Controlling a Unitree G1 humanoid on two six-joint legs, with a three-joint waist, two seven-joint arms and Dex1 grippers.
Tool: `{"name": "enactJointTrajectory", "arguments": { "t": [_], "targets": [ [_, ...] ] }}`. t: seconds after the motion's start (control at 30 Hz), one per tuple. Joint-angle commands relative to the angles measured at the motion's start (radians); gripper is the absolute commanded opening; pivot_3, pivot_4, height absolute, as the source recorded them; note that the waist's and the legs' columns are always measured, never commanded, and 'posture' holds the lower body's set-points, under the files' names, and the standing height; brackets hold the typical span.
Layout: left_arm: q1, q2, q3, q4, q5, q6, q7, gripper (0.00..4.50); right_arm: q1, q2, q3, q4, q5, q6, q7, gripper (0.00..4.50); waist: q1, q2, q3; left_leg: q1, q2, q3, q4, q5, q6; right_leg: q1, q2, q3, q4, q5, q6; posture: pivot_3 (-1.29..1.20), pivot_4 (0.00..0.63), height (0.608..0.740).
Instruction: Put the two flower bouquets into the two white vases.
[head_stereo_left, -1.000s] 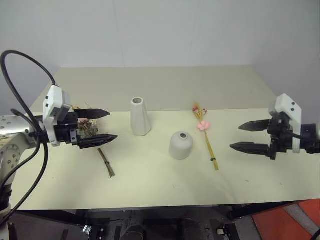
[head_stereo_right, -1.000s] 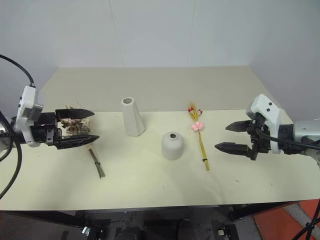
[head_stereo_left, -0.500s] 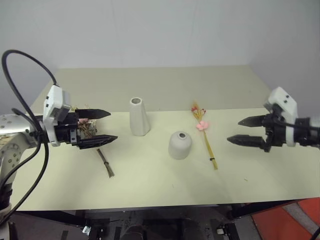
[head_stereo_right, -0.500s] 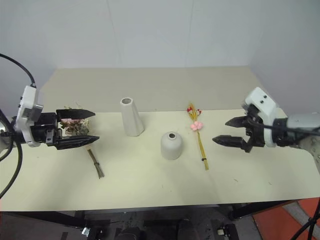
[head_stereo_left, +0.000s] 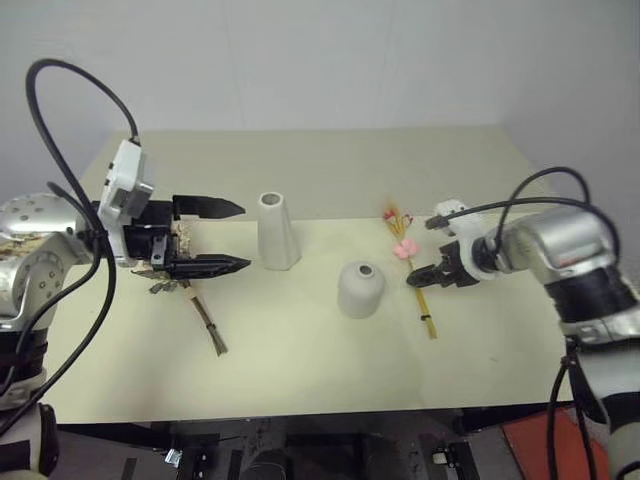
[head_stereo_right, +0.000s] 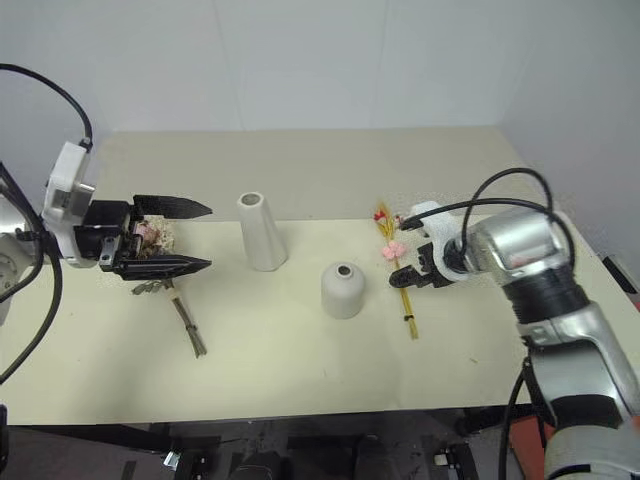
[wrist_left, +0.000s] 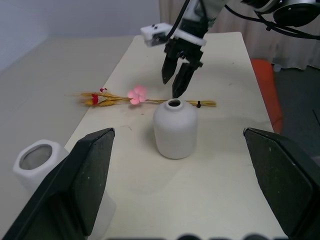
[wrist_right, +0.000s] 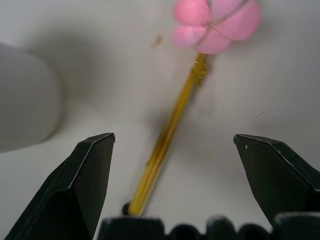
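Materials and surface finishes of the tabletop scene.
The table (head_stereo_left: 300, 360) has a smooth, matt cream top. The tall vase (head_stereo_left: 277, 231) and the round vase (head_stereo_left: 360, 290) look like matt white ceramic, smooth and unglazed. The wheat bouquet (head_stereo_left: 412, 272) has thin, glossy golden stalks and a smooth pink flower that looks artificial. The bushy bouquet (head_stereo_left: 192, 300) looks dry and rough, with brown woody stems. Both grippers have matt black plastic fingers (head_stereo_left: 210, 208) and glossy white plastic housings; the right forearm (head_stereo_left: 560, 245) is brushed grey metal.
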Motion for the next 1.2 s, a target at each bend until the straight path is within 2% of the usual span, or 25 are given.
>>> {"name": "enactJointTrajectory", "arguments": {
  "t": [0.03,0.17,0.27,0.63,0.8,0.93,1.07,1.2],
  "targets": [
    [-0.025,-0.004,0.006,-0.009,0.008,-0.024,-0.006,4.49,-0.058,0.04,0.037,0.103,-0.081,-0.108,0.02,4.5,-0.003,0.0,0.0,0.0,0.0,0.0,0.0,0.0,0.0,0.0,0.0,0.0,0.0,0.0,0.0,0.0,0.15,0.74],
    [-0.006,-0.01,0.015,-0.027,0.008,-0.022,-0.002,4.49,-0.093,0.11,0.066,0.221,-0.148,-0.195,0.047,4.5,-0.014,0.0,0.0,-0.001,0.0,0.0,0.0,0.0,0.0,-0.001,0.0,0.0,0.0,0.0,0.0,0.0,0.15,0.74],
    [0.018,-0.007,0.032,-0.042,0.005,-0.019,0.007,4.5,-0.102,0.148,0.071,0.281,-0.202,-0.278,0.057,3.87,-0.019,0.0,0.0,0.0,0.0,0.0,0.0,0.0,0.0,0.0,0.0,0.0,0.001,0.0,0.0,0.0,0.15,0.74],
    [0.061,0.001,0.063,-0.069,-0.002,-0.014,0.024,4.5,-0.114,0.208,0.026,0.409,-0.317,-0.412,0.095,0.03,-0.029,0.0,-0.001,0.003,0.001,0.0,0.0,0.001,-0.001,0.001,0.001,0.001,0.003,0.0,-0.001,0.0,0.15,0.74],
    [0.06,0.003,0.065,-0.071,-0.002,-0.008,0.026,4.5,-0.059,0.161,-0.071,0.311,-0.311,-0.38,0.074,0.01,-0.026,0.0,-0.001,0.003,0.001,0.0,0.0,0.001,-0.001,0.001,0.001,0.001,0.006,0.0,-0.001,0.0,0.15,0.74],
    [0.061,0.012,0.067,-0.06,-0.004,0.005,0.017,4.5,0.022,0.121,-0.344,0.089,-0.224,-0.413,-0.021,0.01,-0.019,0.0,-0.001,0.001,0.0,-0.001,0.0,0.001,-0.001,-0.001,0.0,0.001,0.01,0.0,0.0,0.0,0.15,0.74],
    [0.05,0.019,0.054,-0.033,-0.005,0.023,0.0,4.5,0.091,0.192,-0.629,-0.225,-0.071,-0.397,-0.119,0.01,-0.021,0.001,-0.001,0.001,0.0,-0.001,0.0,0.001,-0.001,-0.001,0.0,0.001,0.01,0.0,0.0,0.0,0.15,0.74],
    [0.031,0.014,0.03,-0.007,0.006,0.028,-0.02,4.5,0.12,0.284,-0.764,-0.448,0.066,-0.357,-0.18,0.01,-0.026,0.001,-0.001,0.003,0.001,0.0,0.0,0.0,-0.001,-0.001,0.001,0.001,0.012,0.0,-0.001,0.0,0.15,0.74]
  ]
}}
